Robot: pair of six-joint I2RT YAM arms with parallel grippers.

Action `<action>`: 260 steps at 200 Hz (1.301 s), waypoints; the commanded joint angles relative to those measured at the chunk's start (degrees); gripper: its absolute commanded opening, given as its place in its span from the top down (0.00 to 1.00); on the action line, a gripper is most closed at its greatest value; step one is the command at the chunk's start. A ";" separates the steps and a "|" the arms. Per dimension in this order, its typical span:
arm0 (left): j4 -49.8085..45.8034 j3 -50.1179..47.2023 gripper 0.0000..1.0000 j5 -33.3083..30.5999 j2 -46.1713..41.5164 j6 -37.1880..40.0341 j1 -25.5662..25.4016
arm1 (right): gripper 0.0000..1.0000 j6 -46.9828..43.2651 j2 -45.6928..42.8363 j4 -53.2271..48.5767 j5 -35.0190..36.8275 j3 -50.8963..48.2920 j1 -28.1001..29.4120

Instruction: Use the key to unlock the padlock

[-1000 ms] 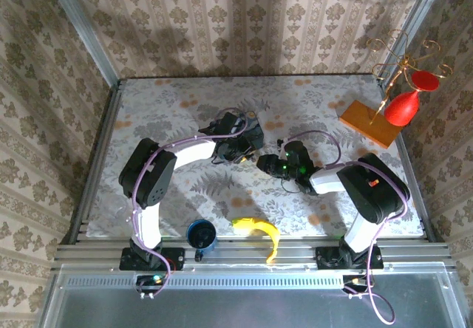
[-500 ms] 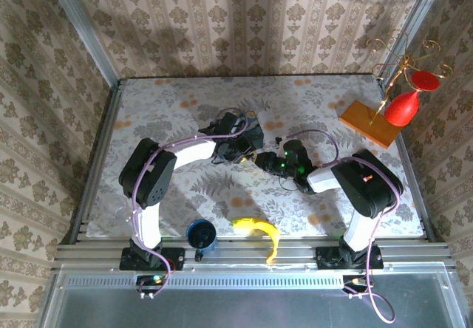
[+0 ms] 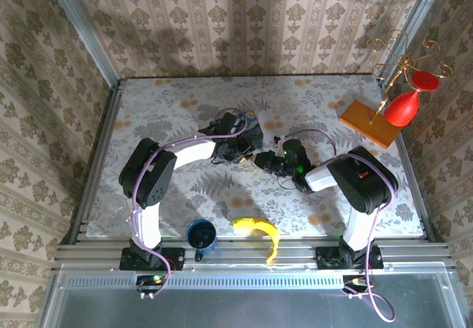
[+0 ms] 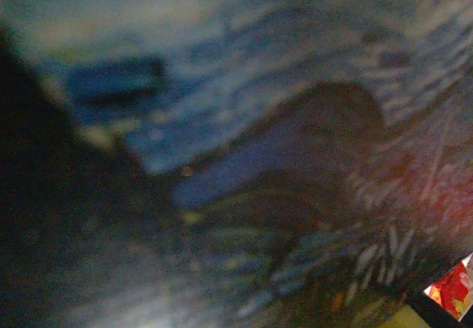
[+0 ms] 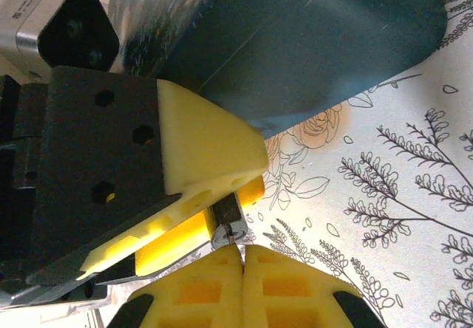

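The padlock (image 5: 229, 223) is a tiny dark metal block with a silver keyhole face. My left gripper (image 3: 248, 151) is shut on it, and its yellow fingers (image 5: 207, 143) show in the right wrist view. My right gripper (image 5: 242, 260) is shut on the key (image 5: 236, 243), a thin blade whose tip meets the keyhole. In the top view the right gripper (image 3: 266, 160) sits tip to tip with the left one at mid-table. The blue painted tin (image 5: 295, 40) lies just behind the padlock, and its blurred blue surface (image 4: 244, 106) is very close in the left wrist view.
A banana (image 3: 260, 232) and a blue cup (image 3: 201, 233) lie near the front edge between the arm bases. A wooden base (image 3: 367, 123) with a wire stand and red ornaments (image 3: 403, 106) stands at the back right. The flowered cloth (image 3: 162, 114) covers the table.
My right gripper has slid left toward the left gripper and its jaws have closed on the key. The left arm has stayed still.
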 commanded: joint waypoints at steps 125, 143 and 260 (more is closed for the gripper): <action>-1.88 0.43 1.00 8.39 1.22 -1.43 -3.08 | 1.00 27.29 13.00 27.14 2.09 2.65 0.58; -0.87 0.16 1.00 8.48 0.87 -1.59 -3.10 | 1.00 32.14 13.14 27.20 3.07 2.29 0.64; 2.41 -0.91 1.00 9.10 -0.22 -2.25 -2.89 | 1.00 48.31 13.55 27.91 3.65 4.03 0.91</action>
